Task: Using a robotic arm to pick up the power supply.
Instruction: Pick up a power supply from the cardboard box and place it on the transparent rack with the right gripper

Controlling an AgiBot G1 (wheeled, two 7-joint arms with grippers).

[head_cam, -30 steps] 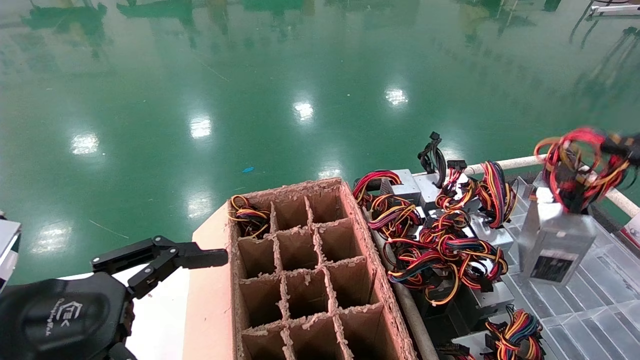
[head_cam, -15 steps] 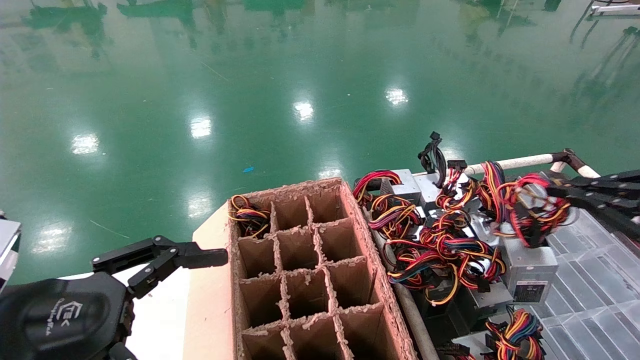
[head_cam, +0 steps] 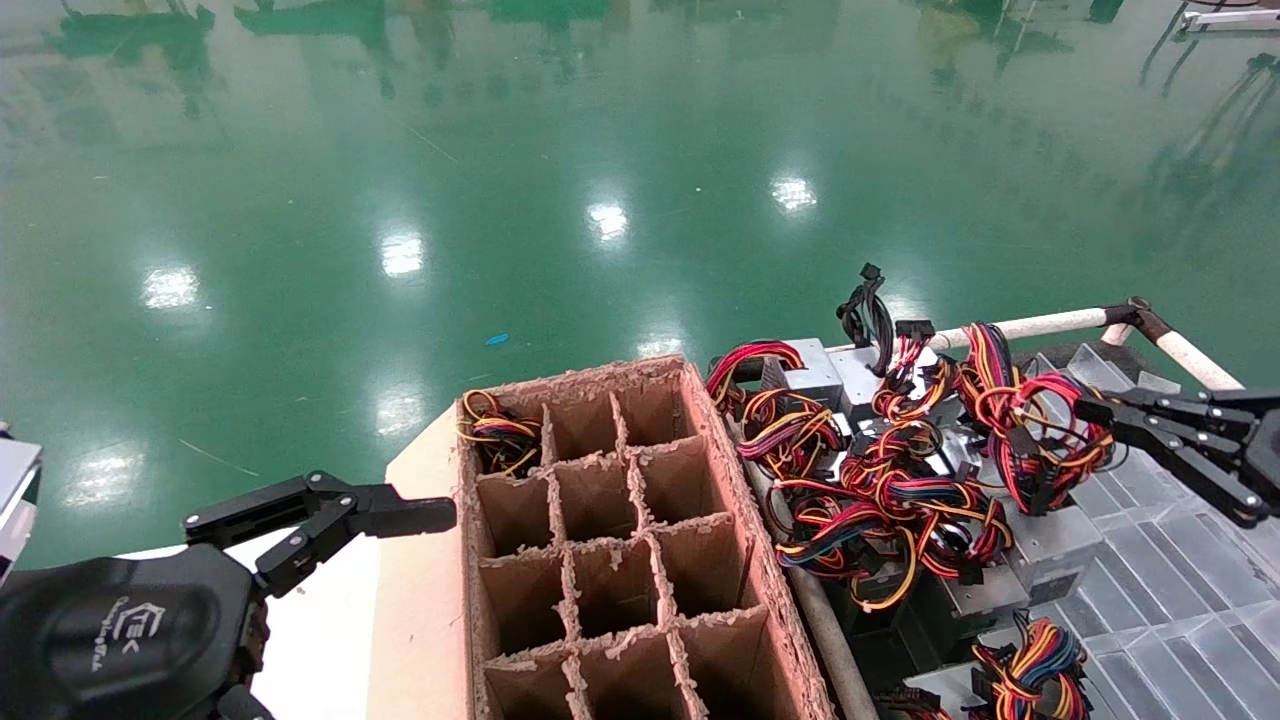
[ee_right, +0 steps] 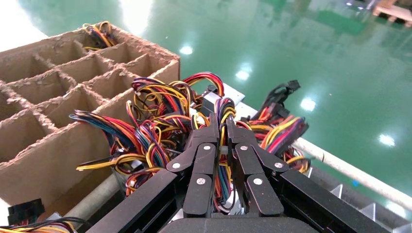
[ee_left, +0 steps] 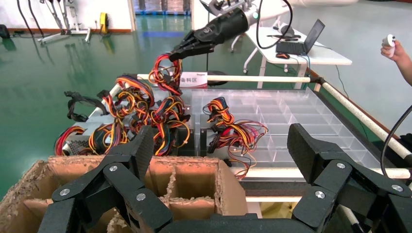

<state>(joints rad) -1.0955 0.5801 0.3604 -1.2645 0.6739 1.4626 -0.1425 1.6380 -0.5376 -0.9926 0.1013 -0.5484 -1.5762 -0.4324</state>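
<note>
Right hand [head_cam: 1092, 412] pinches the power supply's wire bundle [head_cam: 1035, 425], apparently; left hand [head_cam: 420, 515] parked, spread.

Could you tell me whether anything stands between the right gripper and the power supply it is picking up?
Only the unit's own wires. The right gripper has its jaws shut on the wire bundle of the power supply, not on the metal case, which sits below among neighbouring units.
</note>
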